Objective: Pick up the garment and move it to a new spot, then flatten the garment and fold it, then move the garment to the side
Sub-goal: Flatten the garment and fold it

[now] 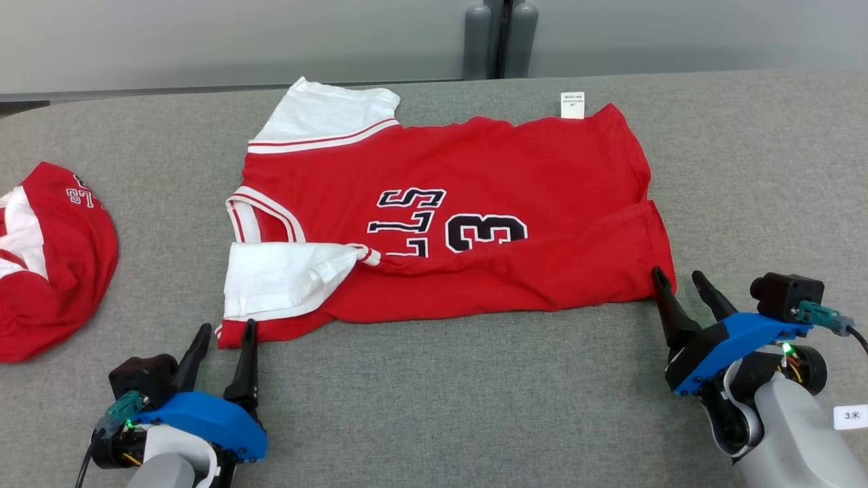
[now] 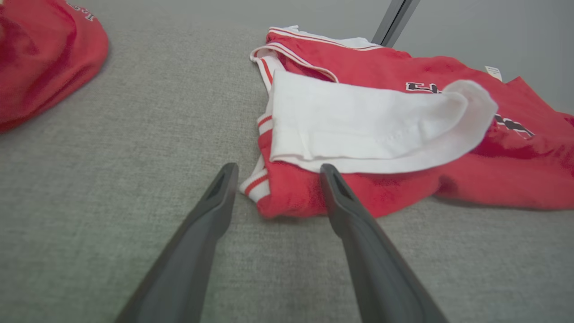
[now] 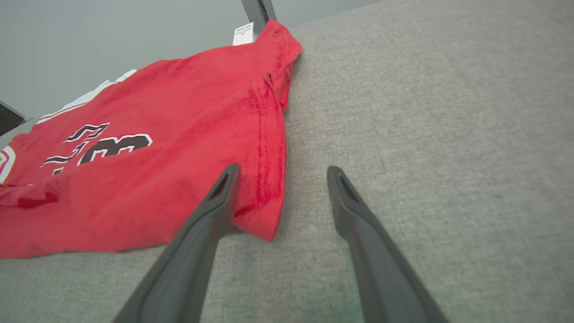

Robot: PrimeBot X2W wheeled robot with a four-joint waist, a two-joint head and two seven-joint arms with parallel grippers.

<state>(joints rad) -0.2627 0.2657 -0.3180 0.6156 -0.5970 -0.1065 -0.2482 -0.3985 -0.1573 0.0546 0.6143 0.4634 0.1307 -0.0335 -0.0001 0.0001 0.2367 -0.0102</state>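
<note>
Head view: the red garment [image 1: 475,224] is seen spread mid-tabletop [image 1: 434,407], near sleeve turned in, with left gripper [image 1: 227,327] and right gripper [image 1: 677,273] both spread, empty, at its near corners; folding is judged in hand, and both corners must next be pinched evenly.

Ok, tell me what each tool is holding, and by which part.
Nothing is held. Both stand open by the jersey: the left tool at its near sleeve-end corner, the right tool at its near hem corner.
</note>
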